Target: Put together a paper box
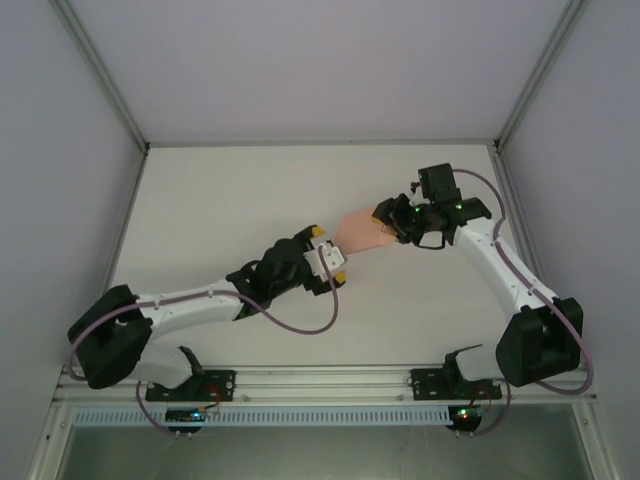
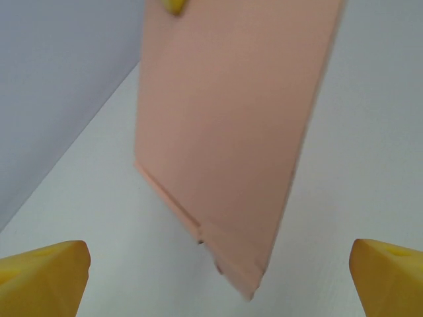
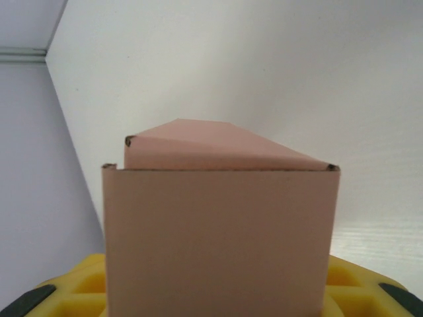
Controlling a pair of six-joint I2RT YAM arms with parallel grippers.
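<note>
Yellow plastic fingertips (image 2: 46, 274) of the left end effector (image 1: 330, 253) stand wide apart and empty, just beside the paper box (image 1: 356, 228). The box is smooth, matte salmon-pink card with creased folds and a slanted flap. It is clamped in the right end effector (image 1: 392, 222) over the white tabletop (image 1: 230, 200).

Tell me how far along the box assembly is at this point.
Done: the paper box already stands as a folded body rather than a flat sheet. In hand: the right gripper is clamped on it, while the left gripper is open beside it, holding nothing. Left: the end flap slants over the opening, not yet tucked.
</note>
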